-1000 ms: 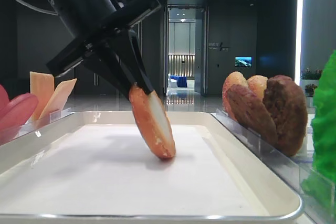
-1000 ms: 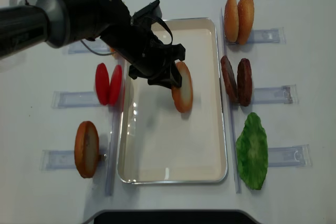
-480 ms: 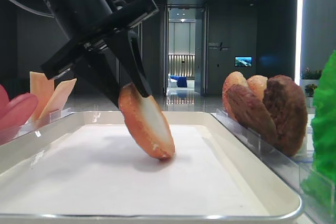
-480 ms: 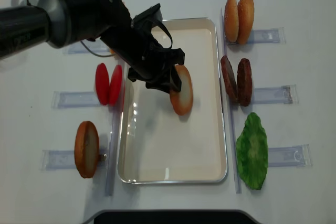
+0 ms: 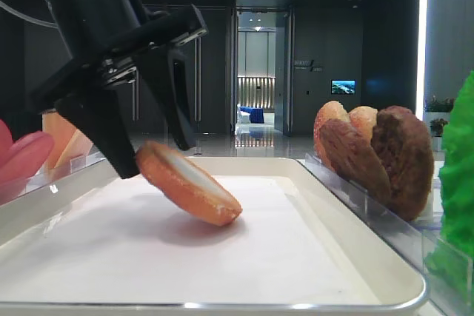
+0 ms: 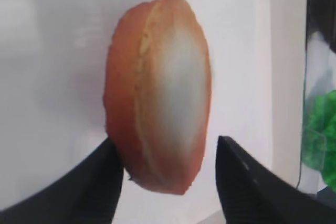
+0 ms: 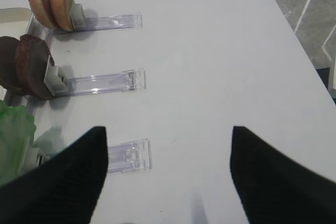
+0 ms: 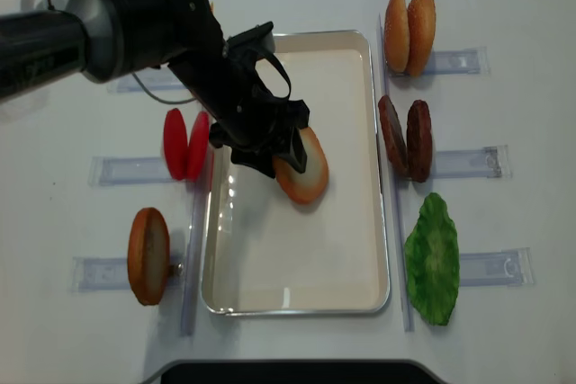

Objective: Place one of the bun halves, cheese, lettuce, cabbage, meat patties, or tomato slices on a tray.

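Note:
A bun half [image 8: 303,171] lies tilted on the cream tray [image 8: 297,258], pale face up; its lower edge rests on the paper lining and its upper edge is raised [image 5: 189,183]. My left gripper [image 5: 155,157] stands open astride that raised edge. In the left wrist view the bun half [image 6: 163,114] touches the left finger [image 6: 100,182] with its crust, and a gap separates it from the right finger [image 6: 247,182]. My right gripper [image 7: 168,129] hangs open over bare white table, holding nothing.
Right of the tray, clear holders [image 8: 463,164] carry two buns [image 8: 409,20], two meat patties [image 8: 405,138] and green lettuce [image 8: 432,258]. On the left stand tomato slices [image 8: 186,144] and another bun [image 8: 148,255]. Cheese [image 5: 63,135] shows partly behind the left arm.
The left jaws have opened and let go of the bun half. It has tipped from a steep lean to a low slant, and the gripper has shifted slightly left.

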Motion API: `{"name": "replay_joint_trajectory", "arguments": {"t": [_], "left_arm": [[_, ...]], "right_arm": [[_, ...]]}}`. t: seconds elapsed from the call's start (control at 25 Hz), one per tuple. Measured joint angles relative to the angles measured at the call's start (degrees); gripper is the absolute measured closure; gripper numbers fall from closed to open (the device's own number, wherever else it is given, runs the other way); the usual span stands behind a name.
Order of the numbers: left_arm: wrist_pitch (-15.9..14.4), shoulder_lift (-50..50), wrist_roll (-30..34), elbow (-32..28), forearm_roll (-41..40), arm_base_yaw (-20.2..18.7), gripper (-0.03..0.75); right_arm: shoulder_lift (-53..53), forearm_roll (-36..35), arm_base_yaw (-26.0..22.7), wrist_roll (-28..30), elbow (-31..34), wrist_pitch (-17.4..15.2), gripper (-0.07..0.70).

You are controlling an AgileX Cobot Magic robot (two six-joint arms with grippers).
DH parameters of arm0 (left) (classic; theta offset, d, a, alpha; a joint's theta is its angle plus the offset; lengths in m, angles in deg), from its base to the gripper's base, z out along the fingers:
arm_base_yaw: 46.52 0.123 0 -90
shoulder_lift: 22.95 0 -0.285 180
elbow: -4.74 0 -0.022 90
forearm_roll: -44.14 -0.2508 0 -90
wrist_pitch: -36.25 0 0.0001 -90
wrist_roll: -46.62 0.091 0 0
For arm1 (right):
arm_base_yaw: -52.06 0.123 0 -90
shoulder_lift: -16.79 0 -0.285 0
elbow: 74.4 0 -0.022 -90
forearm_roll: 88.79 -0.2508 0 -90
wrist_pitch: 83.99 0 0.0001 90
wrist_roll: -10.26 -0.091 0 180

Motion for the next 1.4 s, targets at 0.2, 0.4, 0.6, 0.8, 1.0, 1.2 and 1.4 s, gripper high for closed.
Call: {"name": "replay_joint_trajectory", "arguments": {"t": [0.2,0.4,0.6,0.8,1.0,1.2,1.4], "left_arm": [[-2.74,-1.19,-4.08,0.0,-5.68,0.0,0.283],[-5.22,-6.36,-9.78,0.0,-12.34,0.0,0.247],[-7.16,-12.49,-12.98,0.51,-16.01,0.0,0.18],[-16.1,-15.27,-18.96,6.96,-24.25,0.0,0.174],[-22.05,-15.55,-21.69,14.84,-29.98,0.0,0.174],[-22.39,-15.57,-22.99,17.05,-31.05,0.0,0.172],[-22.57,-15.57,-23.22,17.16,-36.39,2.48,0.172]], "right_arm": [[0.0,0.0,0.0,0.0,0.0,0.0,0.16],[0.0,0.0,0.0,0.0,0.0,0.0,0.16],[0.0,0.0,0.0,0.0,0.0,0.0,0.16],[0.0,0.0,0.0,0.0,0.0,0.0,0.16],[0.0,0.0,0.0,0.0,0.0,0.0,0.16],[0.0,0.0,0.0,0.0,0.0,0.0,0.16],[0.0,0.0,0.0,0.0,0.0,0.0,0.16]]}}
